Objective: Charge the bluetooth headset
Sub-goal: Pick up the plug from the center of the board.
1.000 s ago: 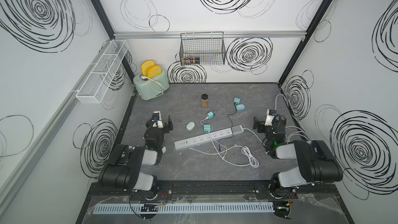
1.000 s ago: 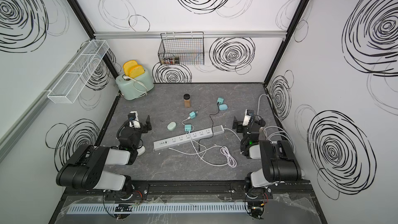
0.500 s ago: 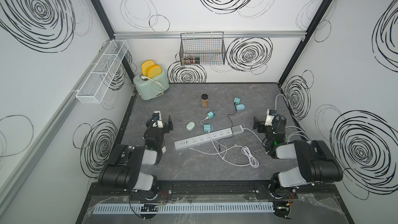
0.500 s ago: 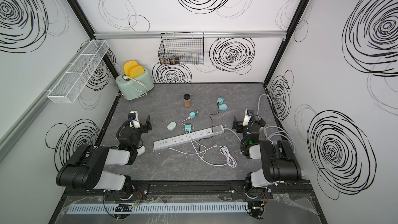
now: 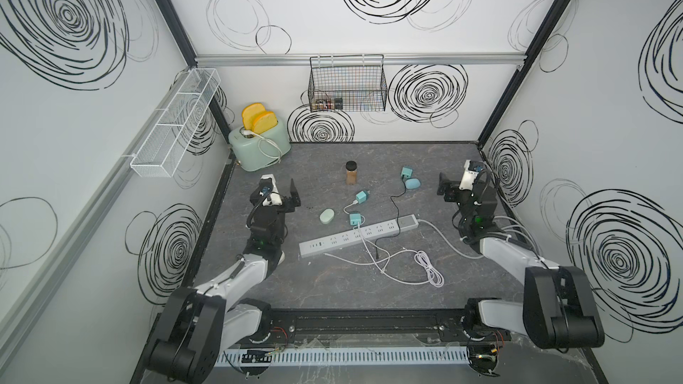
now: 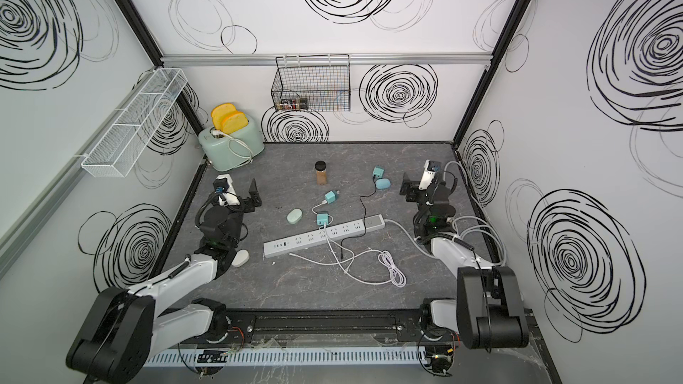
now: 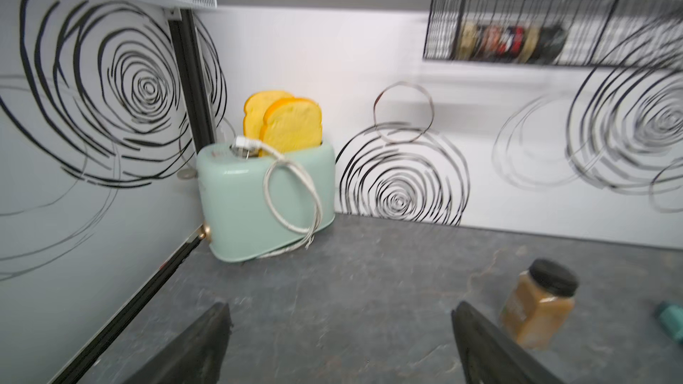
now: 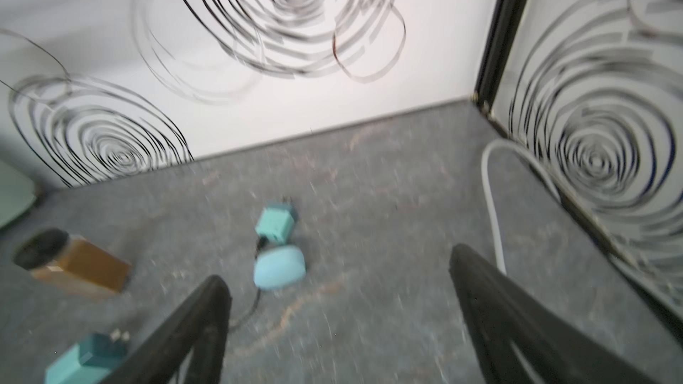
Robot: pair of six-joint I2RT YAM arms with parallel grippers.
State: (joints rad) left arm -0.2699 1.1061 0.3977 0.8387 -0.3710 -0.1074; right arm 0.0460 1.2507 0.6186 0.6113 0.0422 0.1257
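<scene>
Bluetooth headset (image 5: 327, 215): this is taken to be the pale green pebble-shaped case lying on the grey table, near the power strip (image 5: 358, 236) and apart from it. A similar blue case (image 5: 413, 183) lies farther back, so which one is meant cannot be told for certain. The task is judged barely begun. One teal adapter (image 5: 355, 219) is seated in the strip, and a white cable (image 5: 425, 267) is sprawled loose in front. No cable is seen entering the green case. A black cable (image 5: 394, 212) passes by the blue case, and whether it is plugged in cannot be told. The left arm (image 5: 236, 275) and right arm (image 5: 510, 256) are folded at the table's sides. The left gripper (image 7: 340, 345) is raised and aimed at the back wall, jaws spread wide and empty. The right gripper (image 8: 338, 289) is likewise spread wide, with nothing held.
</scene>
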